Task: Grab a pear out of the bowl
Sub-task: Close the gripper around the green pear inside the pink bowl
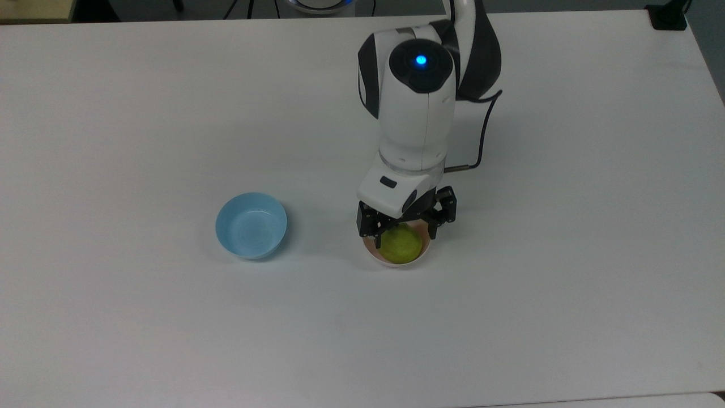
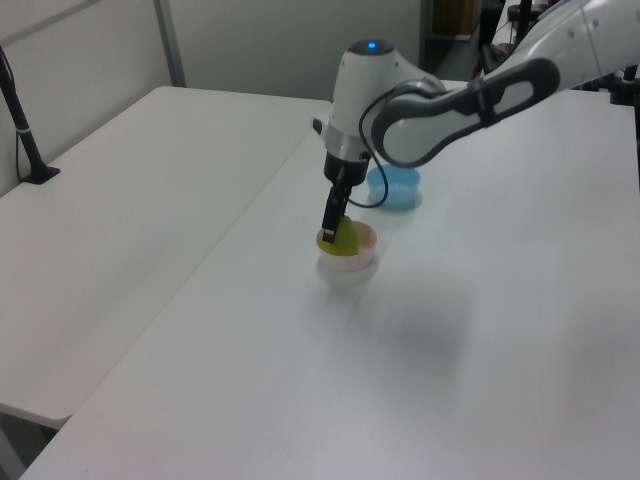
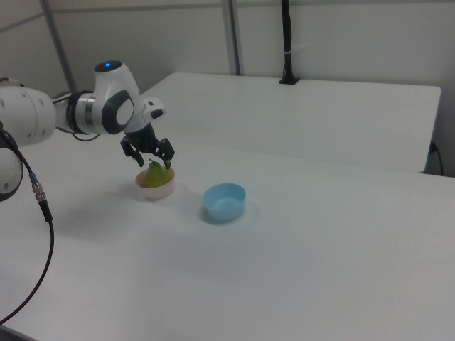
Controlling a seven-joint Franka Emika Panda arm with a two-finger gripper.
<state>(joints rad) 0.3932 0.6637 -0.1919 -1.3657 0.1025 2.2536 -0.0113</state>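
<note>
White table [image 1: 566, 283]: your pink bowl [image 1: 396, 262] sits at 3 o'clock from the light blue bowl [image 1: 251, 225] in the top view. Pear [image 1: 401, 245] lies inside the pink bowl. Gripper [image 1: 403, 237] is spread wide, fingers [image 1: 375, 234] straddling the pear's top, not clamped.

This looks like a robotics lab or test room. A white robot arm [image 1: 416, 107] with a blue status light stands on a big plain white table [image 1: 141, 328], with a black cable [image 3: 32, 241] trailing from it. A second white table [image 2: 110, 260] sits just beside the first in the left view. Black camera poles [image 3: 286, 42] are clamped to table edges, grey partition walls with metal posts [image 2: 168, 42] close off the space, and electronic gear [image 2: 620, 60] sits at the back in the left view.
</note>
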